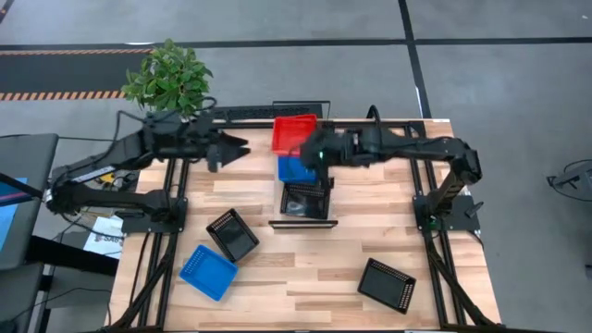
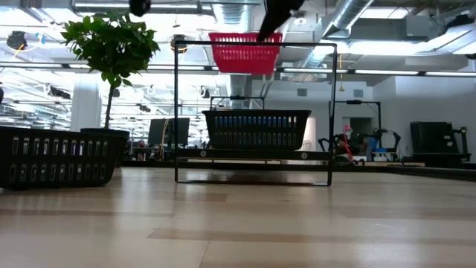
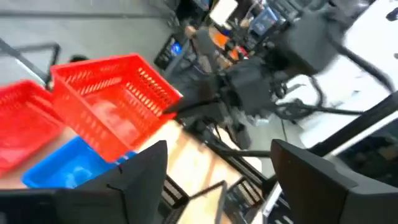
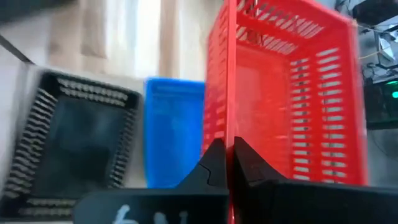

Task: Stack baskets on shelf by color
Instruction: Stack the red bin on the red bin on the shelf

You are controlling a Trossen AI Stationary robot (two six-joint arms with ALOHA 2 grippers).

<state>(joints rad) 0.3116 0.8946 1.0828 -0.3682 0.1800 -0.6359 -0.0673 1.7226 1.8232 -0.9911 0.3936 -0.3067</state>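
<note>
My right gripper is shut on a red basket and holds it in the air over the shelf. On the shelf under it lie a second red basket, a blue basket and a black basket in a row. In the low view the held red basket hangs high above the black basket. My left gripper is open just left of the held basket and touches nothing. My right gripper pinches the rim of one side wall of the red basket, one finger inside the basket and the other outside. The fingers slant down from the table's right side. The basket hangs lifted clear of the shelf, slightly tilted.
On the tabletop lie loose baskets: a black one, a blue one and another black one. A potted plant stands at the far left corner. Bare wood lies between the loose baskets near the front.
</note>
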